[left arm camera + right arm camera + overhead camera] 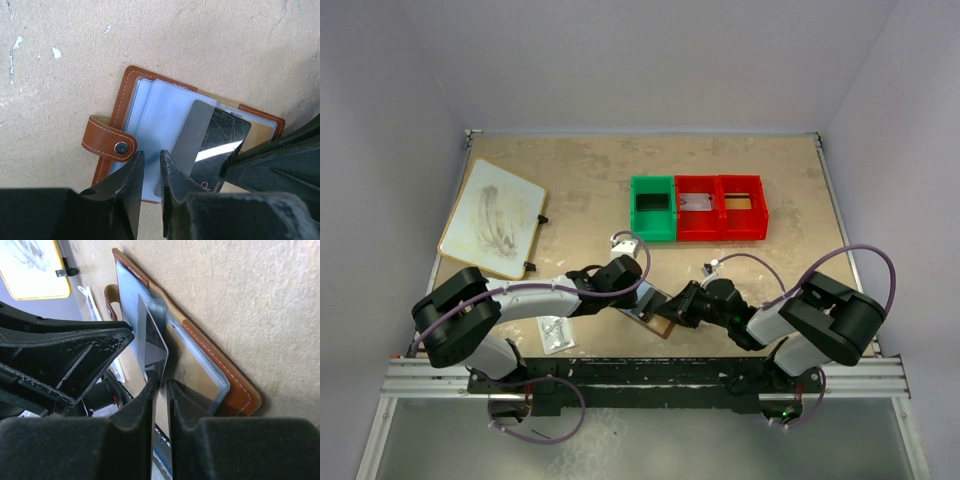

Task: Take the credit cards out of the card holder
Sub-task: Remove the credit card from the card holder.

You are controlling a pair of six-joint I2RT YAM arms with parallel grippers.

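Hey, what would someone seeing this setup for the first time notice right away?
At the near middle of the table, the right gripper pinches a grey card sticking out of the open brown card holder, with the left gripper down on the holder beside it. Bright green and red bins line the far side.

Overhead looking down, wrist views close (all sharing wallet (160,115))
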